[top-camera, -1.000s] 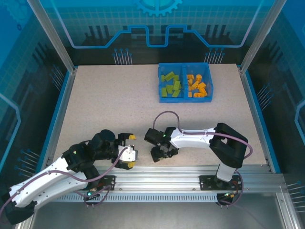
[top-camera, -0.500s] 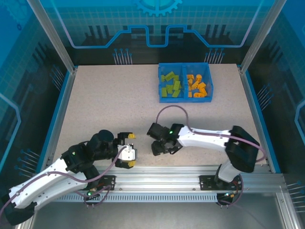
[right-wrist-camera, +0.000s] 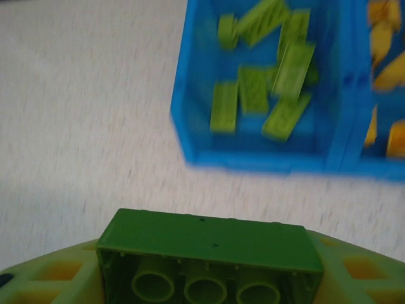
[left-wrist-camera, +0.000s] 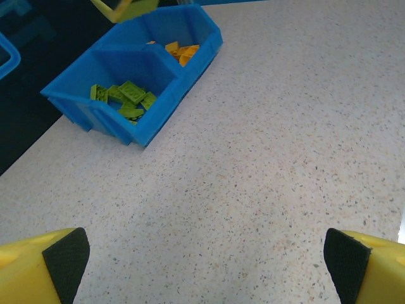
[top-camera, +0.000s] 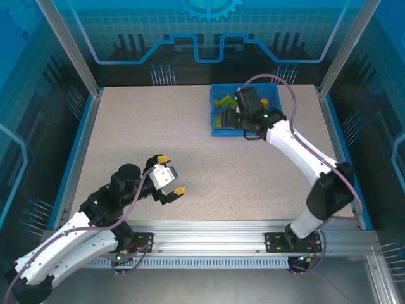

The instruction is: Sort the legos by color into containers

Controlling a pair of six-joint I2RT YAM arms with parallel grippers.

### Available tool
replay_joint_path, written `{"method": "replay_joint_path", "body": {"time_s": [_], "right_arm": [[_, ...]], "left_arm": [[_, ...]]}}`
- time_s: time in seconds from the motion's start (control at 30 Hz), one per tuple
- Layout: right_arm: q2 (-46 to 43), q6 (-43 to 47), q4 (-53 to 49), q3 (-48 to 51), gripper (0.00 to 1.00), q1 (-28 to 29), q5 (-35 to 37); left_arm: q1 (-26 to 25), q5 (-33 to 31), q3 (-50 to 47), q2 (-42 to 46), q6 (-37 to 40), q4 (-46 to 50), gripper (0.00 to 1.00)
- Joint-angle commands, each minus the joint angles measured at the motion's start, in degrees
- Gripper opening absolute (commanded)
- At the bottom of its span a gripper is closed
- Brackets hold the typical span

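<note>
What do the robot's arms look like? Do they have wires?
Both arms, the left arm and right arm, are white tubes with chunky black joints. A purplish cable loops along each. The left pincer has yellow fingers with black pads. A tiny green light glows on the right arm.

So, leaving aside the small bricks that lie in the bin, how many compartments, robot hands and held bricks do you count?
Compartments: 2, the green compartment and the orange compartment
Hands: 2, the left hand and the right hand
Held bricks: 1, the green brick in the right hand
Total: 5
</note>
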State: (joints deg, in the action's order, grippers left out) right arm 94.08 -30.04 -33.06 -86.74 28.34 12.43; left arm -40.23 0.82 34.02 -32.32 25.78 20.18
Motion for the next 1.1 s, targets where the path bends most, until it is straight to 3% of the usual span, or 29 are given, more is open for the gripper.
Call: {"method": "replay_joint_path", "body": {"time_s": [0.0, 0.27, 0.4, 0.5, 0.73, 0.83, 0.97, 1.07], "right_arm": [[12.7, 5.6, 2.9, -9.9, 0.51, -2.8, 3.1], [38.7, 10.0, -3.3, -41.2, 0.51, -6.2, 8.1], [52.2, 10.9, -13.4, -61.7, 0.59, -7.4, 8.1], [55.5, 11.4, -16.9, -70.2, 0.68, -7.9, 6.1], [46.8, 12.0, -14.0, -61.8, 0.8, -8.0, 2.3], [42.5, 13.3, -13.4, -57.9, 0.86, -7.9, 0.1], [35.3, 14.3, -14.4, -51.6, 0.88, -7.9, -1.0], [23.9, 14.3, -10.1, -36.2, 0.88, -7.8, -2.9]], "left_arm": [[0.5, -3.3, 2.0, -1.1, -4.4, -1.2, 0.99], [0.7, -3.3, 1.7, -1.7, -4.6, -1.5, 0.99], [0.7, -3.5, 2.0, -2.5, -4.4, -0.8, 0.99], [0.7, -4.5, 2.0, -2.9, -4.2, -0.6, 0.99], [2.2, -5.0, 2.7, -3.0, -6.8, -1.8, 0.99], [2.9, -8.2, 5.3, -3.3, -11.2, -1.9, 0.99], [2.8, -18.2, 9.5, -5.7, -24.8, -2.1, 0.99], [2.9, -29.6, 8.5, -7.1, -32.6, -3.5, 0.99]]}}
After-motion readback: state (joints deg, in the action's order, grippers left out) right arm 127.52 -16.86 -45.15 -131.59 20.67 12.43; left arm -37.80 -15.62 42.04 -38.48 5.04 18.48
